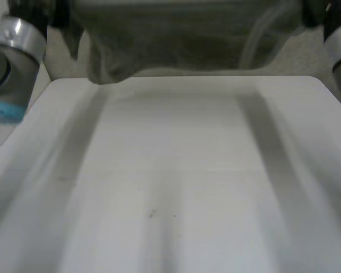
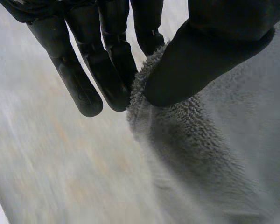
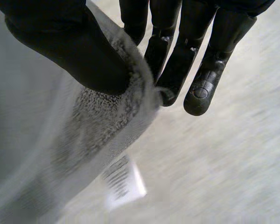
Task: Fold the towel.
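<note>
The left hand (image 2: 214, 46) pinches an edge of the fluffy grey towel (image 2: 214, 154) between thumb and fingers; the right hand (image 3: 60, 42) does likewise near a white label (image 3: 123, 182). In the head view, the towel hangs above the far end of the smooth white table (image 1: 176, 170).

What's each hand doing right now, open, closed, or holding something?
Left hand: shut on the towel, edge pinched between thumb and fingers.
Right hand: shut on the towel, edge pinched likewise, near its label.
</note>
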